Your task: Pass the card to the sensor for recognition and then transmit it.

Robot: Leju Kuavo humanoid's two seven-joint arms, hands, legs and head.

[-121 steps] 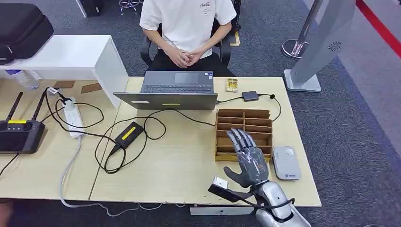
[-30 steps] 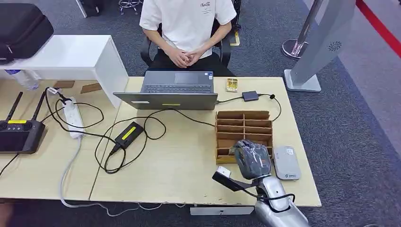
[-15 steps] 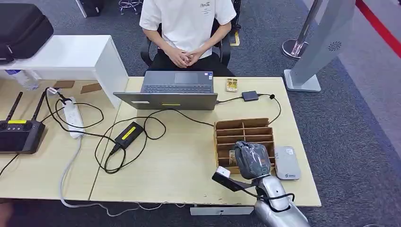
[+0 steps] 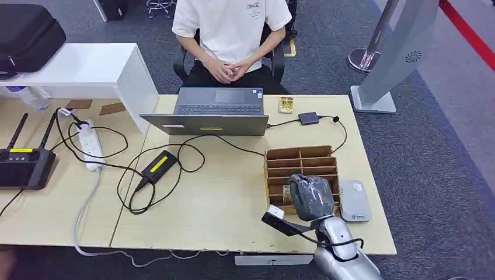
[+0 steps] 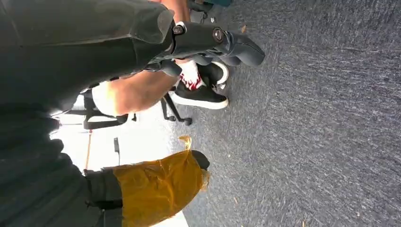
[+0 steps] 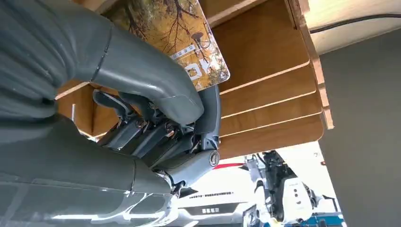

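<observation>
The right hand [image 4: 311, 197] reaches into the wooden rack [image 4: 301, 158], thumb and fingers [image 6: 208, 113] closed on the card [image 6: 182, 33]. The card juts past the fingertips into a slot; the sensor [image 4: 353, 200] lies just right.

Glossy card [image 6: 179, 35]; seemingly wooden rack [image 4: 300, 158]

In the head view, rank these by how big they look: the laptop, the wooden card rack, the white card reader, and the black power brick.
1. laptop
2. wooden card rack, partly hidden by the right hand
3. white card reader
4. black power brick, close to the reader in size, so that order is unsure
</observation>
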